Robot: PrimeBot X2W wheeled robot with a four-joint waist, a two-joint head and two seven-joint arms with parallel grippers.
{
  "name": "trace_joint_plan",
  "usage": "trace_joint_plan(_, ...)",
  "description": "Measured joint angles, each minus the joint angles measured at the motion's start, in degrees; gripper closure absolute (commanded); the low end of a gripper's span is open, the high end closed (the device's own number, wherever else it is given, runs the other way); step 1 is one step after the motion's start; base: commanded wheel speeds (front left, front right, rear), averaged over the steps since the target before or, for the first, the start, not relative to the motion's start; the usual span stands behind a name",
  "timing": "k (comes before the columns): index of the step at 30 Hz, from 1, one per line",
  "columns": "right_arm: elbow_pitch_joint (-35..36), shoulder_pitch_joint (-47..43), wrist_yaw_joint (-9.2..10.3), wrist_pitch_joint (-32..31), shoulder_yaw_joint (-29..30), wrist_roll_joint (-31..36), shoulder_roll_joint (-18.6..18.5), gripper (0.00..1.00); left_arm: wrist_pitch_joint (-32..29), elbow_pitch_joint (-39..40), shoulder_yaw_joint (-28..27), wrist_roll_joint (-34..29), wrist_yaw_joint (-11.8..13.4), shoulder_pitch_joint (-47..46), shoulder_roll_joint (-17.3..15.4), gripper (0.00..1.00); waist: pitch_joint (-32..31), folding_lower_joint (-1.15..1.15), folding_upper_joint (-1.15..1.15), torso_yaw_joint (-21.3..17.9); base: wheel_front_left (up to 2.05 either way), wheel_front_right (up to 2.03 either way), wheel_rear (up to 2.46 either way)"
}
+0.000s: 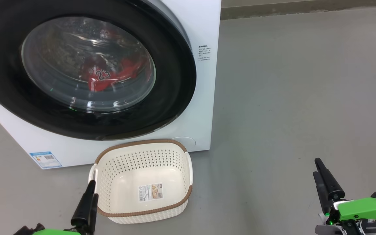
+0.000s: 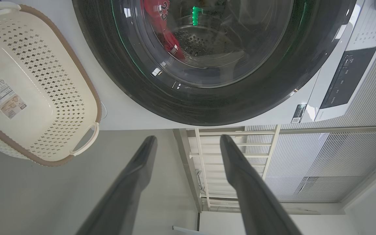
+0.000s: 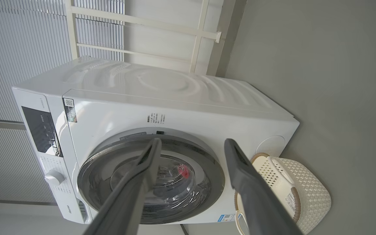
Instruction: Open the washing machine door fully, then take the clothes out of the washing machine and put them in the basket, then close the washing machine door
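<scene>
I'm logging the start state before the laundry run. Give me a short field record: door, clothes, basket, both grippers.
washing machine door: slightly ajar
clothes: red jersey numbered 23, inside the machine, seen through the door's window
basket: upright on the floor in front of the machine, empty but for a paper label
left gripper: open, holding nothing, beside the basket
right gripper: open, holding nothing, away from the machine
task progress: not begun

Red clothes lie behind the slightly open door; basket stands in front.
</scene>
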State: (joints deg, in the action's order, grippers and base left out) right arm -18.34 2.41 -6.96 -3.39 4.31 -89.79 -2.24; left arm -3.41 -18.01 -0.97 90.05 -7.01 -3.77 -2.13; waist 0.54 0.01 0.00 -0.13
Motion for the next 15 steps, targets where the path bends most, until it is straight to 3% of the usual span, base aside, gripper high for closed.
trace_joint_plan(15,0.4,0.4,0.0,2.4,-1.7,9.5,-1.2,0.0,2.5,1.5,0.7,-10.8,0.0,-0.2,-0.4,0.0,0.6,0.0,0.0,-0.2,0.0,0.0,0.0)
